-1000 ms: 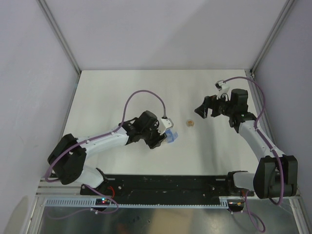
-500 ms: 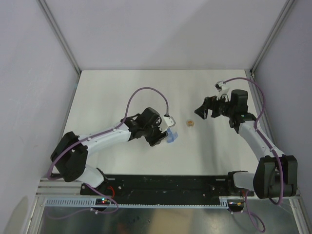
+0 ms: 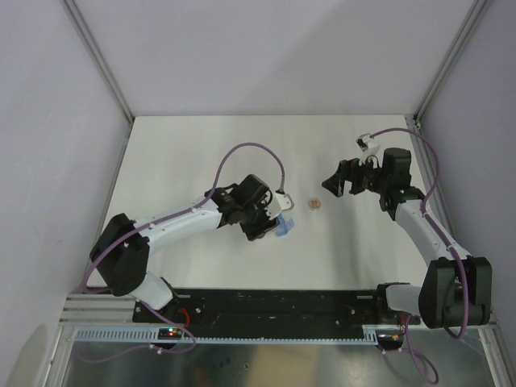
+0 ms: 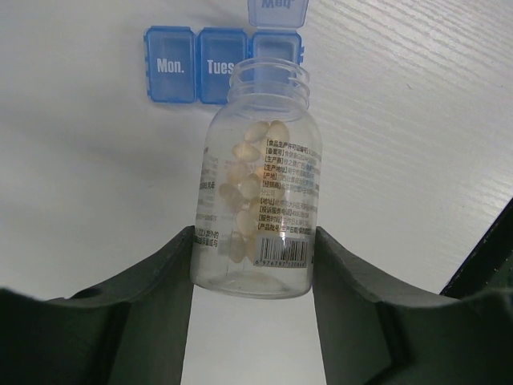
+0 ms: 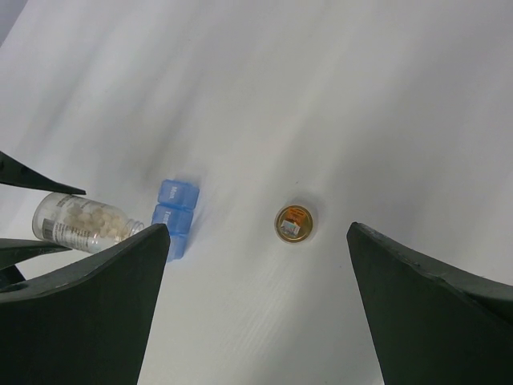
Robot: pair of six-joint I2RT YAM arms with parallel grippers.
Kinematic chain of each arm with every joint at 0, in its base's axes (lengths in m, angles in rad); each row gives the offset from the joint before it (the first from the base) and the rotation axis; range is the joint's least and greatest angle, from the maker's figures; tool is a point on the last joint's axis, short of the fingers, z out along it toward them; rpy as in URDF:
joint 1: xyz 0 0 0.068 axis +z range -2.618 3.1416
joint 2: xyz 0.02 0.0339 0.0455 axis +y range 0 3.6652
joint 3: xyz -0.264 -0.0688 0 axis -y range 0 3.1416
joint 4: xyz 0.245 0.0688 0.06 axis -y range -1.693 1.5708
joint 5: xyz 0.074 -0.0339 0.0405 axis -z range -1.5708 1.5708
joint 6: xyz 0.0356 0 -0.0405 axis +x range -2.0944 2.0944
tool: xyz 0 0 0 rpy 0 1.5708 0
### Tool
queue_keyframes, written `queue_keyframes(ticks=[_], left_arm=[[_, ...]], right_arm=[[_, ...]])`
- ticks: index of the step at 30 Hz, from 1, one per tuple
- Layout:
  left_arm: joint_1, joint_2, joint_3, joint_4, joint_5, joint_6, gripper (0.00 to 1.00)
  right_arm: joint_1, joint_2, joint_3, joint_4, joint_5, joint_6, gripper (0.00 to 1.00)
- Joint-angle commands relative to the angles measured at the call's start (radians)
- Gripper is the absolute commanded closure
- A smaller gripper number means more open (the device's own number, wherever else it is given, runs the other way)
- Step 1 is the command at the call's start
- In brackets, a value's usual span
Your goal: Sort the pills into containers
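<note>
Left gripper [image 4: 252, 257] clamps a clear plastic pill bottle [image 4: 256, 200] over the translucent blue strip of three joined compartments [image 4: 196, 64]; right gripper [image 5: 258, 233] hangs open.

Nearest, about midway between the left and right edges of the white table [image 4: 401, 120] and somewhat closer to its near edge, the strip lies flat. The lids marked "Mon." and "Tues." are shut and the third compartment's lid [image 4: 276, 10] stands up. The bottle lies tipped almost on its side between the left fingers, its uncapped mouth over that third compartment. The pills [image 4: 244, 188], pale cream pieces, sit inside it. Farther, near the table's middle, lies a small round orange-gold cap [image 5: 293, 222]. Beyond it, towards the right edge, the right gripper's jaws are spread wide and hold nothing.
</note>
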Motion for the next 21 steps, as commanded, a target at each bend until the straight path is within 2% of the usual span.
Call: queue_keyframes(ticks=[1, 21], left_arm=[[-0.012, 0.014, 0.062, -0.038, -0.011, 0.038, 1.0], [-0.025, 0.076, 0.131, -0.109, -0.032, 0.079, 1.0]], right_arm=[[-0.006, -0.028, -0.005, 0.042, -0.022, -0.01, 0.0], [-0.013, -0.021, -0.008, 0.044, -0.044, 0.001, 0.01]])
